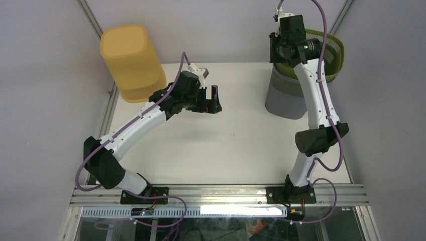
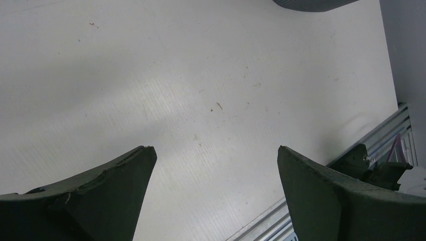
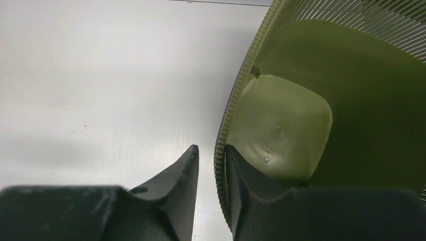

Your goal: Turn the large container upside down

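The green slatted basket stands upright at the far right of the table. The right gripper straddles its rim, fingers nearly closed; a firm clamp cannot be confirmed. A loose pinch on the thin wall may slip during rotation. The left gripper hangs open, well apart.

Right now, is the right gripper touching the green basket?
Cannot tell. Right wrist view: right gripper straddles the green basket rim; outer finger clear, inner finger contact unclear.
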{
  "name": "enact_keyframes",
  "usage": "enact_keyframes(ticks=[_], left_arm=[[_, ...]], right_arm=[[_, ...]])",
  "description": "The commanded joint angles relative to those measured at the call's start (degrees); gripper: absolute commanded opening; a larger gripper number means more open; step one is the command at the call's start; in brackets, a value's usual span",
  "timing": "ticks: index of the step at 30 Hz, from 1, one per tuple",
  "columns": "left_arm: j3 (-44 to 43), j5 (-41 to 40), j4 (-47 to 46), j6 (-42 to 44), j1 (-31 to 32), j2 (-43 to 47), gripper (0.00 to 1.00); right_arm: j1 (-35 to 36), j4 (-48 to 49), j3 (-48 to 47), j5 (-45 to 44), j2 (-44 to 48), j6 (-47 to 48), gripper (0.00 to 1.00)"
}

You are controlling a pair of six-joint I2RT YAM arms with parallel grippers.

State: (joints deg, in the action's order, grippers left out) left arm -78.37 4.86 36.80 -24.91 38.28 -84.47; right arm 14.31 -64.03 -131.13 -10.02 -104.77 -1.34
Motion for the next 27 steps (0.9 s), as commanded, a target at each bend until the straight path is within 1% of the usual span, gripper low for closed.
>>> enact_keyframes(ticks=[1, 4, 8, 11, 13, 17, 20, 23, 27], left_arm=[[-0.25, 1.05, -2.52, -0.87, 0.46, 0.97, 0.99], [-0.82, 1.38, -2.53, -0.85, 0.48, 0.75, 0.99], [-2.50, 1.95, -3.56, -0.36, 0.40, 1.38, 0.99], [-4.53, 2.16, -5.97, -1.93, 0.02, 2.11, 0.99], [-6.60, 4.01, -8.03, -3.89, -0.36, 2.10, 0.99], [-11.94, 7.85, -11.22, -9.91, -0.89, 0.05, 0.99], [-13.88, 9.53, -14.67, -14.77, -1.10, -1.82, 0.99], [-11.48, 9.56, -20.76, -20.73, -1.19, -2.30, 0.95], [-4.45, 10.61, -32.10, -30.36, -1.60, -1.56, 0.89]], right_arm=[[1.62, 0.69, -0.97, -2.83, 0.56, 2.31, 0.25], [3.19, 0.07, -1.71, -4.50, 0.85, 2.81, 0.11], [7.06, 0.45, -3.04, -5.80, 3.15, 3.49, 0.00], [10.42, 1.11, -3.39, -5.59, 5.27, 3.15, 0.00], [12.06, 1.68, -3.18, -3.72, 6.85, 3.00, 0.00], [15.88, 2.22, -3.00, -2.54, 8.99, 3.36, 0.00], [18.51, 2.87, -2.48, -3.34, 10.02, 2.20, 0.00], [20.29, 3.34, -2.13, -5.21, 10.01, -0.37, 0.00], [21.57, 4.22, -1.08, -6.12, 10.18, -3.58, 0.00]])
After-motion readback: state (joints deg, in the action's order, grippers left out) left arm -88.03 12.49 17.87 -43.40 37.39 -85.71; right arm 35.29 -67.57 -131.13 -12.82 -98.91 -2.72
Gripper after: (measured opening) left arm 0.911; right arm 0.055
